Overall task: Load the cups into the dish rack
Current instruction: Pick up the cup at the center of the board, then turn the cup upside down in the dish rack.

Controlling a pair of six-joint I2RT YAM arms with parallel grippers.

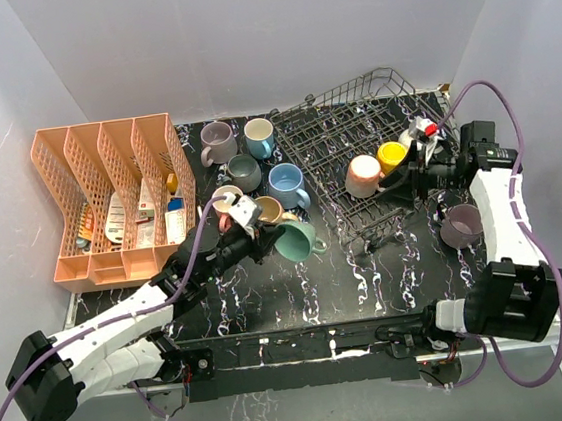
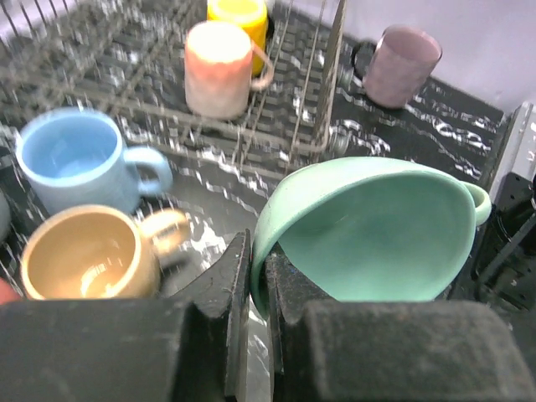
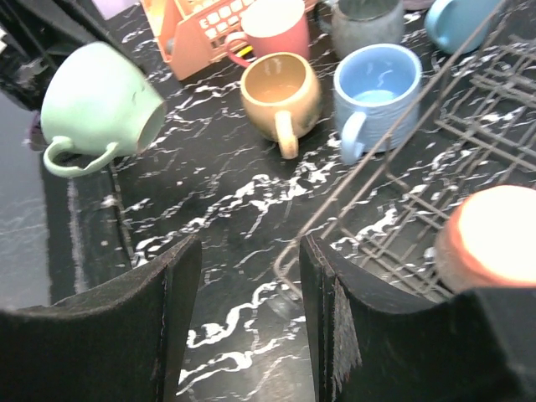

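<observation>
My left gripper (image 1: 275, 233) (image 2: 258, 272) is shut on the rim of a green cup (image 1: 298, 240) (image 2: 377, 234) (image 3: 96, 100), which is tilted on its side above the table. The dark wire dish rack (image 1: 352, 123) (image 2: 100, 50) (image 3: 469, 126) holds a pink cup (image 1: 363, 175) (image 2: 218, 67) and a yellow cup (image 1: 392, 156) (image 2: 237, 12). My right gripper (image 1: 402, 184) (image 3: 251, 251) hovers open and empty over the rack's front edge. Light blue (image 1: 286, 183), tan (image 1: 269, 210), grey (image 1: 245, 171), teal (image 1: 259, 136) and mauve (image 1: 218, 142) cups stand left of the rack.
An orange plastic organiser (image 1: 109, 198) with small items stands at the far left. Another mauve cup (image 1: 461, 225) (image 2: 402, 65) sits on the table right of the rack, beside the right arm. A reddish cup (image 3: 272, 29) stands close to the organiser.
</observation>
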